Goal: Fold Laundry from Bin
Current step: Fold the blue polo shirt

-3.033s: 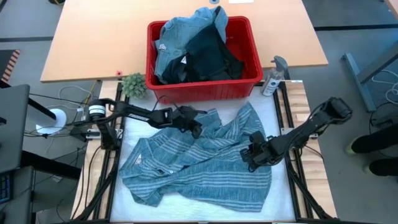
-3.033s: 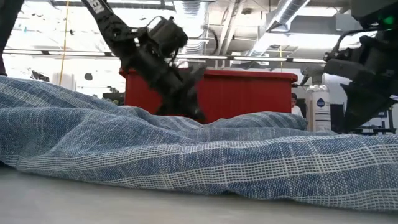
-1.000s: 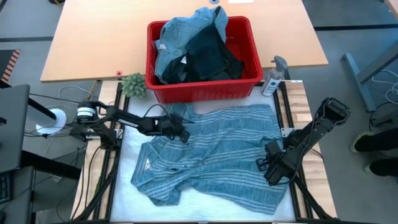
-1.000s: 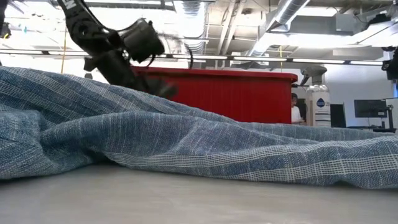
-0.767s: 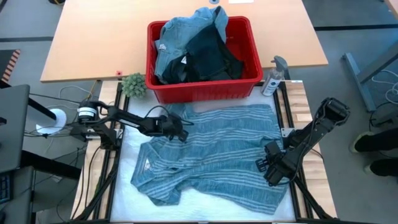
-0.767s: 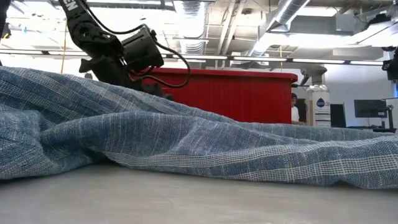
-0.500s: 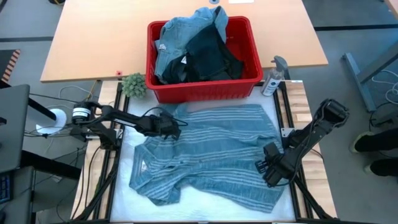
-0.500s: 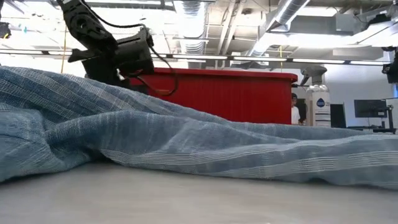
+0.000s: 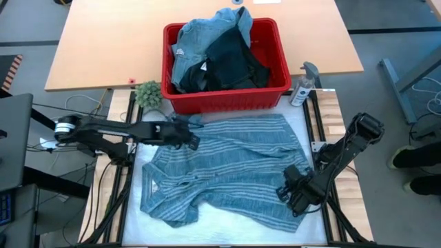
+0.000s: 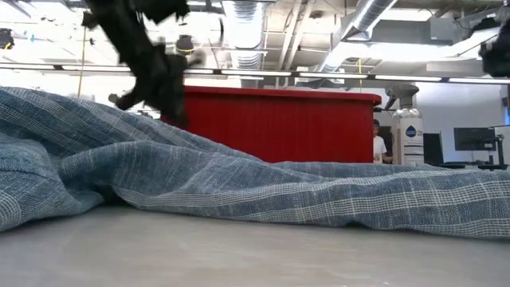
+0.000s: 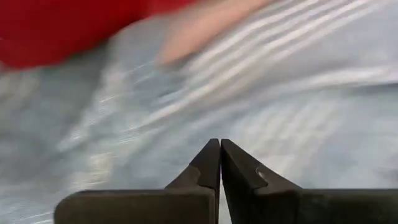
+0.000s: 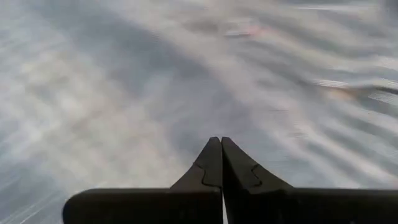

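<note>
Mostly blurred wrist views; left gripper (image 11: 219, 144) and right gripper (image 12: 221, 142) pinched together over the striped shirt (image 9: 234, 165), grip unclear.

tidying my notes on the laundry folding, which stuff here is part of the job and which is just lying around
Part of the job:
striped shirt, spread on the table
red bin
garments in the bin

Just lying about:
spray bottle, right of the bin
small green plant, left of the bin

Even, bright overhead light in the high view — soft shadows only. Both wrist views are smeared with motion blur; the low view glares at the ceiling lights (image 10: 239, 14), upper centre.
</note>
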